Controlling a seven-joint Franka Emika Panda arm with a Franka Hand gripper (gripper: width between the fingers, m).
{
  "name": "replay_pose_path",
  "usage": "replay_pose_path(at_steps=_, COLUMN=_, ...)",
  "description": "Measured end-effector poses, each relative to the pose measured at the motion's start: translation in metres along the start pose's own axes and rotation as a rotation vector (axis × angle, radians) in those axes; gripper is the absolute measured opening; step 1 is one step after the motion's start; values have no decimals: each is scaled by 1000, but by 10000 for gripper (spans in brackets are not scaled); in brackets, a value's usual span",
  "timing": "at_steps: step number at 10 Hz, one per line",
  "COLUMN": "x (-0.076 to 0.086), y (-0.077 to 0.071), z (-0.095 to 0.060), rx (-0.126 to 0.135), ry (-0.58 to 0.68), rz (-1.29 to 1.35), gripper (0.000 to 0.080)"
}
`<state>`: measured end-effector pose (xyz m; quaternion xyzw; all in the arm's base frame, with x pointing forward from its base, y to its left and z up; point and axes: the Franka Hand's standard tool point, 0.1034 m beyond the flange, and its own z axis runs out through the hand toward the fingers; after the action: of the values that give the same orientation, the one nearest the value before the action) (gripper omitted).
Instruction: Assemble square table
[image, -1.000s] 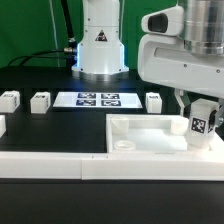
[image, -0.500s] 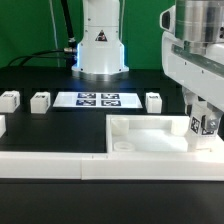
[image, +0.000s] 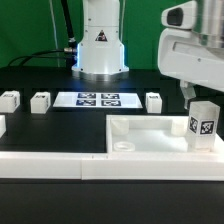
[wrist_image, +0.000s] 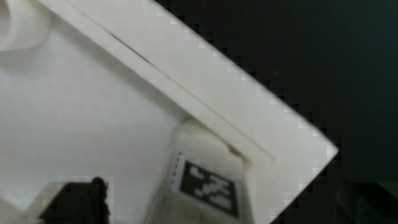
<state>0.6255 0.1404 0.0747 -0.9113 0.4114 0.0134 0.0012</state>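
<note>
Exterior view: leg (image: 203, 124) upright on the slab's (image: 150, 135) corner at the exterior view's right, gripper (image: 189, 94) just above it, wide open; if loosely seated, a brush could topple it.

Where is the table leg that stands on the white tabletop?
In the exterior view, the leg stands upright at the tabletop's corner on that view's right, well to the right of the loose leg beside the marker board.

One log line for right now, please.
leg: upright at tabletop corner, exterior view's right | gripper: above leg, jaws off it | loose legs: three, apart from tabletop
</note>
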Motion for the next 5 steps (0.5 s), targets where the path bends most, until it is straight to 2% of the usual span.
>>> replay_pose_path(at_steps=3, x=2, y=1, z=1, rx=0, ry=-1, rz=-206, gripper=649)
replay_pose_path(at_steps=5, x=15, y=5, z=0, rx=26, ry=26, rz=-472, gripper=649)
